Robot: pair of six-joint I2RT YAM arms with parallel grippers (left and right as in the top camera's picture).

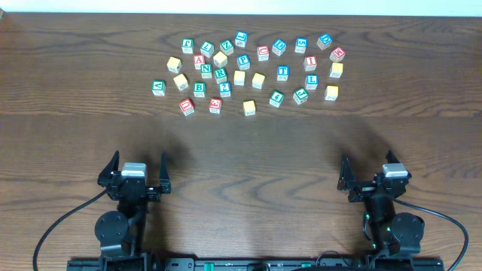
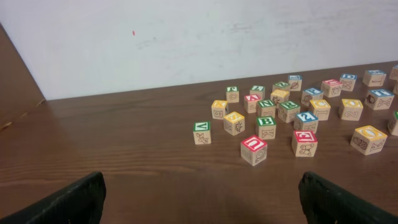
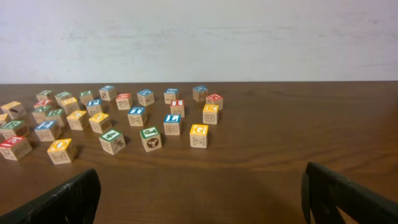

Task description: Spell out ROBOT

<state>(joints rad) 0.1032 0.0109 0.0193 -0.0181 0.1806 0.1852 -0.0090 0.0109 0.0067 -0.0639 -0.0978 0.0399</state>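
Observation:
A loose cluster of small wooden letter cubes lies at the far middle of the table. In it are the green-framed R (image 1: 220,74), the green-framed B (image 1: 199,88) (image 2: 266,122) and the blue-framed T (image 1: 282,73) (image 3: 137,114). Several yellow-faced cubes sit among them, one (image 1: 249,108) at the cluster's near edge and another (image 1: 258,80) mid-cluster. My left gripper (image 1: 139,159) (image 2: 200,200) is open at the near left, well short of the cubes. My right gripper (image 1: 367,162) (image 3: 199,194) is open at the near right. Neither holds anything.
Red-lettered cubes (image 1: 187,106) (image 1: 215,105) and other green and blue cubes (image 1: 277,97) mix with the task's cubes. A broad strip of bare wooden table (image 1: 248,158) separates the cluster from both grippers. A pale wall (image 2: 186,37) stands behind the table.

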